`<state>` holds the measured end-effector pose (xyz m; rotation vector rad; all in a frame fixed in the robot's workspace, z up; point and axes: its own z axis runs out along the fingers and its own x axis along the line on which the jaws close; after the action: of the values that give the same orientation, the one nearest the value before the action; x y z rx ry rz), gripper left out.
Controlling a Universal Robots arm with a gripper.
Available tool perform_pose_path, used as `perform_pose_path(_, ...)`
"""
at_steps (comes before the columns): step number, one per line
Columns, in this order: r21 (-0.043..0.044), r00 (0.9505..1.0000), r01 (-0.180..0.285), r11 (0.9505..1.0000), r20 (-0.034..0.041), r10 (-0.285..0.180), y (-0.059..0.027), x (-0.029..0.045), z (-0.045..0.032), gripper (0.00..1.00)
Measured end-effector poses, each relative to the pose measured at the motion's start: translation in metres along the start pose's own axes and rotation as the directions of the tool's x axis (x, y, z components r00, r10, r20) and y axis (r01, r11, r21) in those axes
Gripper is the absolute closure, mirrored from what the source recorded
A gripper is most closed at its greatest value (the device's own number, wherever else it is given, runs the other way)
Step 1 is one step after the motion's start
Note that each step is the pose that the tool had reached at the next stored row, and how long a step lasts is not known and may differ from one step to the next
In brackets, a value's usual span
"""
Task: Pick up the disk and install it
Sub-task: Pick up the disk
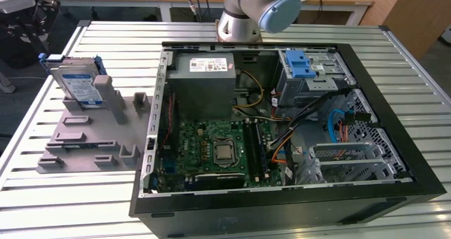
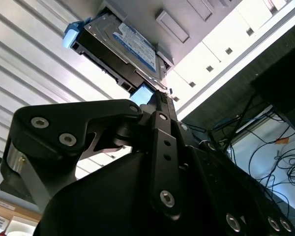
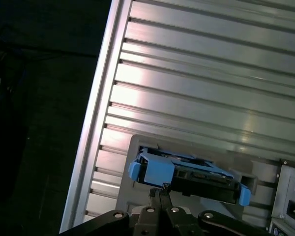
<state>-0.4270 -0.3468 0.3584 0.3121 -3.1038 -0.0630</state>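
Fingers (image 3: 160, 195) look closed, tip against tip with nothing between them, as far as the first wrist view lets me judge; in both wrist views they hang in open air with the disk (image 3: 187, 179) beyond their tips, apart from it and not gripping it. The disk stands in a grey fixture (image 1: 84, 136) on the slatted tabletop (image 1: 63, 197), toward the exterior view's left and well apart from the open computer case (image 1: 282, 207). Judged from this, the task is at its very start: the disk has not been picked up, and both the grasp and the whole installation are left to do. Inside the case, the silver drive cage (image 1: 320, 83) with its blue latch (image 1: 301, 65) sits at the far corner, next to the grey power supply (image 1: 204, 78). The disk rests on one short end in its slot, so its long axis runs roughly upright, leaning back a little rather than plumb. Its labelled broad face (image 1: 79, 86) is turned toward the exterior camera, and the end capped by the blue bracket (image 2: 71, 37) points upward, away from the fixture base. In the first wrist view that bracketed top edge is seen from above, running crosswise just beyond the fingertips, with the tabletop's ribs spreading out past it. The second wrist view shows the label side-on, with the disk's body rising out of the fixture.
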Motion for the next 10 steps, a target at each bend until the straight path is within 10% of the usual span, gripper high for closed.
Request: perform_pose_path(10,0.001,0.9977,0.068,0.9977,-0.0029,-0.068,0.0,0.0,0.0,0.89)
